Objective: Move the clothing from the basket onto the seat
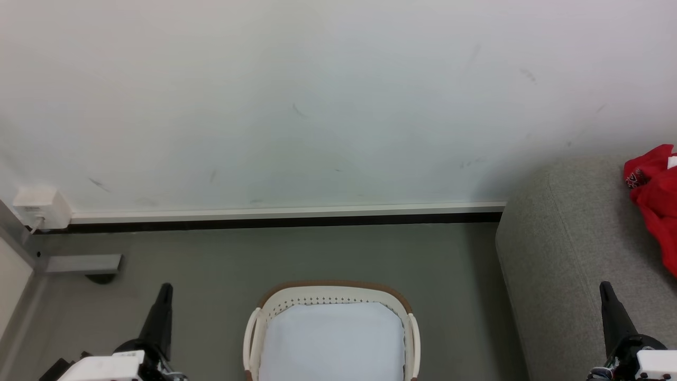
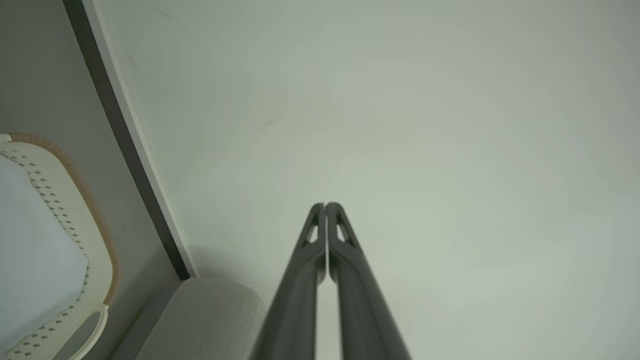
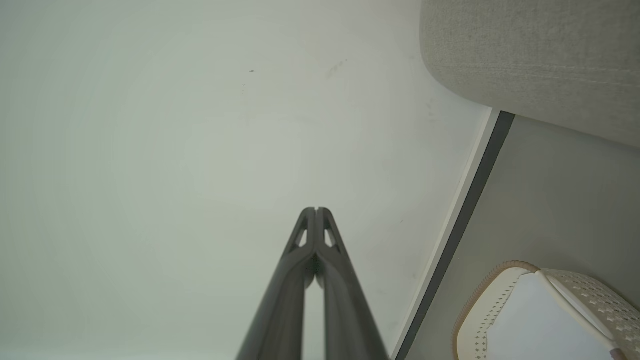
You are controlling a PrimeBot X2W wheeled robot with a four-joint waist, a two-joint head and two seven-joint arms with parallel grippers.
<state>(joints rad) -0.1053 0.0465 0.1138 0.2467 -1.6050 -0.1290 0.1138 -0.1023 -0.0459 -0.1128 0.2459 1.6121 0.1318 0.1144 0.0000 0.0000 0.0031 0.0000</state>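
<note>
White plastic box sits low on the wall at the far left, with a short grey bar just below it near the floor. The left gripper stands at the lower left, its two dark fingers pressed together and holding nothing. Bare grey-green floor lies between it and the basket. The basket stands on the floor at bottom centre, its brown rim well short of the black skirting, and a flat white pad lies inside it. Open floor runs from the basket's right handle to the rounded edge of the grey sofa. The red jersey lies crumpled on the sofa, cut by the right edge of the head view and well apart from the basket. The right gripper shows against the sofa's fabric, fingers closed together and empty. Each wrist view shows the fingertips meeting against the pale, lightly scuffed wall, with the basket's perforated side close up.
</note>
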